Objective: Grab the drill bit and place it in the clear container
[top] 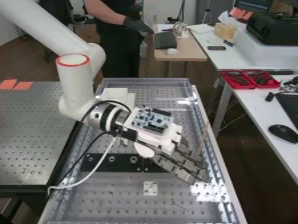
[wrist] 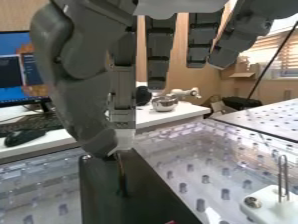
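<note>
**Dark grey robot hand [wrist: 72, 87] with a slim, dark drill bit [wrist: 122, 176] in a fingertip pinch**

The thumb bends inward to meet one finger, and the upper end of the bit sits at their tips; the remaining fingers extend apart from this grasp. In the high view, the hand slants over the perforated metal bench [top: 113, 197] at the end of the jointed white arm [top: 73, 77].

The step in hand is judged to be securing and lifting the bit. Good practice calls for even pressure from both pads, a straight rise along the bit's axis, and no sideways travel until its lower end is free. A pinch so near one end may let the bit pivot.

The bit appears as a narrow, near-upright rod, blackish with a faint brown tint; its flutes cannot be made out. It stands against the flat black plate [wrist: 149, 202]; whether its lower end touches cannot be told.

Farther out, a small white block with bent metal prongs [wrist: 278, 199] rests on the bench, well apart from the pinch.
</note>
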